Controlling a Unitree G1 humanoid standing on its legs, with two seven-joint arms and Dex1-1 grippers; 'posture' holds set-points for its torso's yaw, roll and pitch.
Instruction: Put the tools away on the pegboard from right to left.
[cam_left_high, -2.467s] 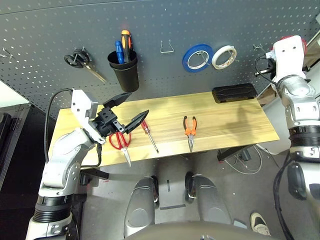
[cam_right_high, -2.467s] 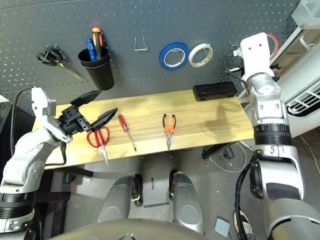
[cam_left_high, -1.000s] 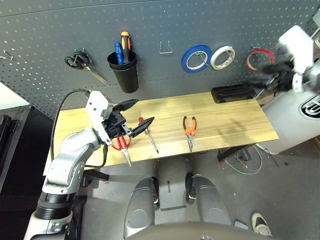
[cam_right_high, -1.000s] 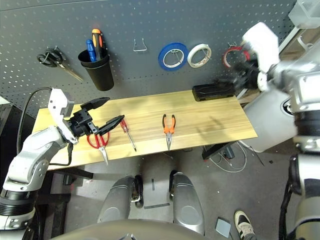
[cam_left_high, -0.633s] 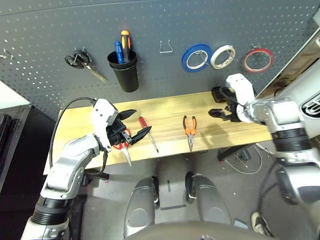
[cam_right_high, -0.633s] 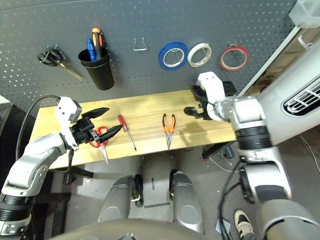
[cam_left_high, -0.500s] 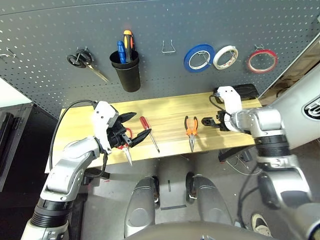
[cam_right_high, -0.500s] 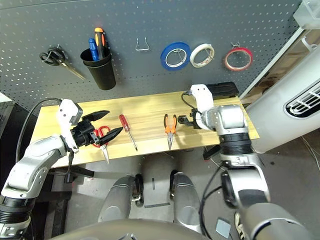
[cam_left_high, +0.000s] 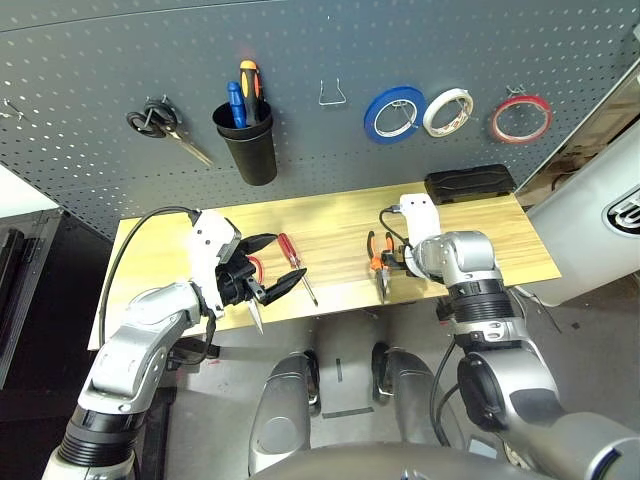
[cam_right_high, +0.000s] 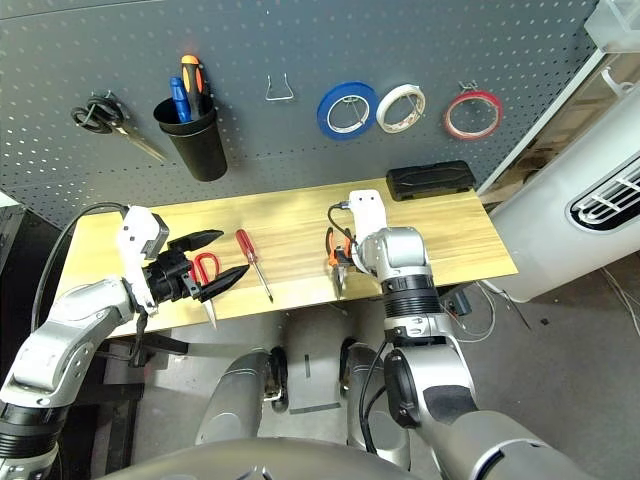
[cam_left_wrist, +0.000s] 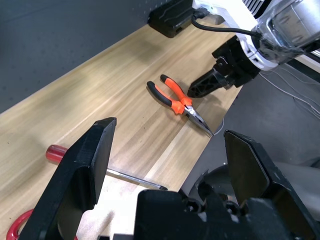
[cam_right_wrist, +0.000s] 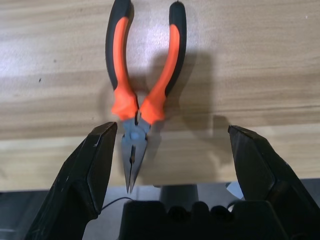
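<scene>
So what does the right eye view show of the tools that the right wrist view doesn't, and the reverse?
Only right eye: red tape ring hung on the pegboard, screwdriver, red-handled scissors.
Only right wrist: the pliers' jaws clear of the right gripper, whose fingers stand open.
Both: pliers on the table.

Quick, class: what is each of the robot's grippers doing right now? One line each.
Left gripper: open, holding nothing.
Right gripper: open above the table, pliers not gripped.
</scene>
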